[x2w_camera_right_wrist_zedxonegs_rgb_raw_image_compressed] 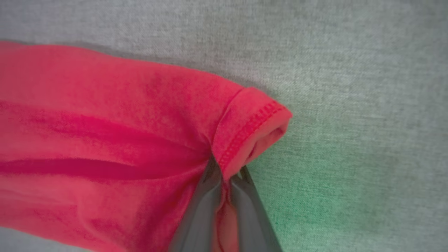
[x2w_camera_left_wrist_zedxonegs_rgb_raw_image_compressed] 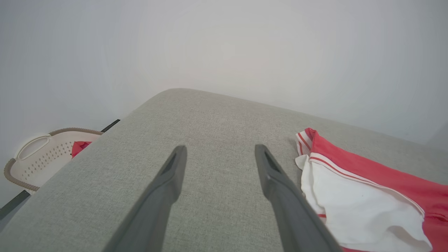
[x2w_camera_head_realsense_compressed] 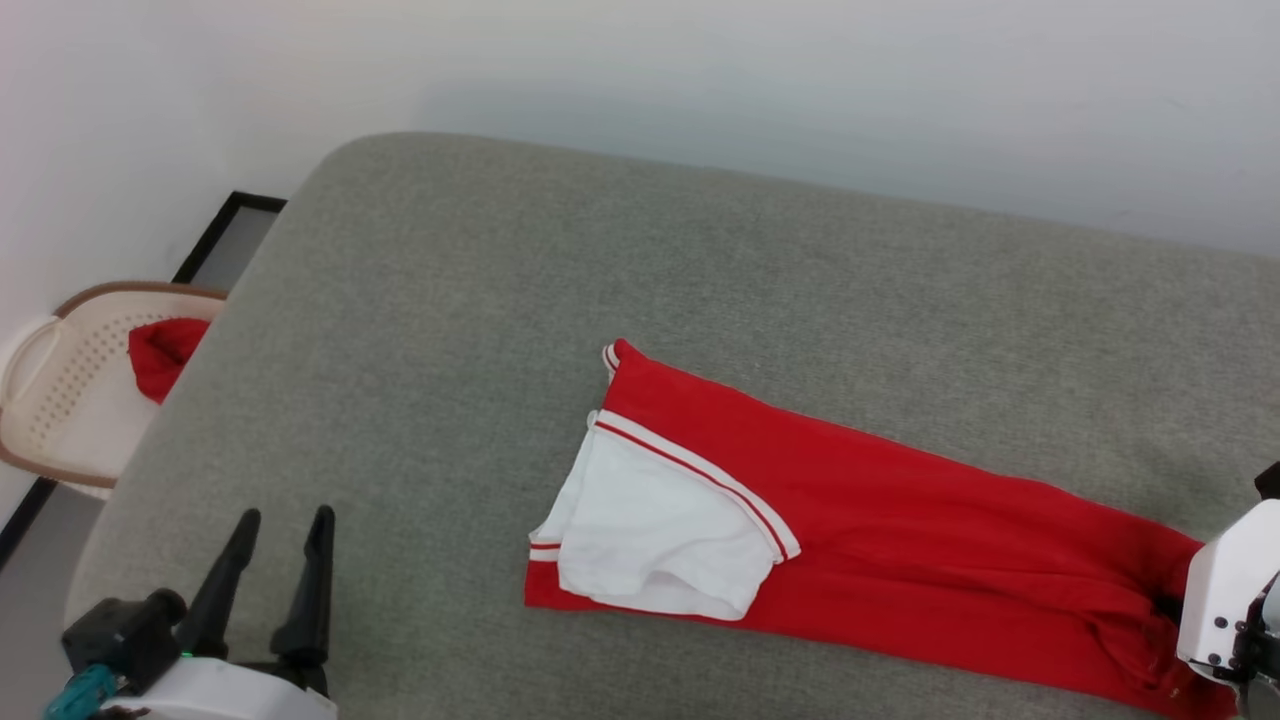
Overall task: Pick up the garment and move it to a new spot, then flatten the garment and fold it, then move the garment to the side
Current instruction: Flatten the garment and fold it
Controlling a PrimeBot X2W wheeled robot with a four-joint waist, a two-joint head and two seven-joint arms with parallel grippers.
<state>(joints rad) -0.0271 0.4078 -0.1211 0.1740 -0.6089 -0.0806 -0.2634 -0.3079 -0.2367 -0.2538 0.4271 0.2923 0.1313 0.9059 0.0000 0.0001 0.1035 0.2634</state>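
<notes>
Garment (x2w_camera_head_realsense_compressed: 900,520) first: from my head camera the red shirt lies folded lengthwise into a long narrow strip on the grey bed (x2w_camera_head_realsense_compressed: 450,300). It runs from about the middle of the picture out toward 4 o'clock. Its white sleeve (x2w_camera_head_realsense_compressed: 650,530) lies on top of the red at the 8 o'clock end of the strip, bordered by a white-and-red striped trim (x2w_camera_head_realsense_compressed: 700,470).

My right gripper (x2w_camera_right_wrist_zedxonegs_rgb_raw_image_compressed: 227,171) is clenched on the far end of the garment (x2w_camera_right_wrist_zedxonegs_rgb_raw_image_compressed: 105,105). In the right wrist camera the two dark fingers (x2w_camera_right_wrist_zedxonegs_rgb_raw_image_compressed: 203,210) are pressed together with a pinch of red cloth between them, right at the stitched hem (x2w_camera_right_wrist_zedxonegs_rgb_raw_image_compressed: 248,129), which curls up just past the tips toward 1 o'clock. In the head camera I see that arm's pale wrist housing (x2w_camera_head_realsense_compressed: 1225,590) at 4 o'clock, sitting over the bunched end of the strip.

My left gripper (x2w_camera_head_realsense_compressed: 287,515) sits at 7 o'clock in the head camera, its fingers spread and holding nothing. Through its own camera the left gripper (x2w_camera_left_wrist_zedxonegs_rgb_raw_image_compressed: 220,148) points across bare grey fabric, with the garment (x2w_camera_left_wrist_zedxonegs_rgb_raw_image_compressed: 367,171) off at 3 o'clock, well apart from the fingertips.

A pale perforated laundry basket (x2w_camera_head_realsense_compressed: 60,400) stands beside the bed at 9 o'clock, with a red cloth (x2w_camera_head_realsense_compressed: 165,355) inside it.
</notes>
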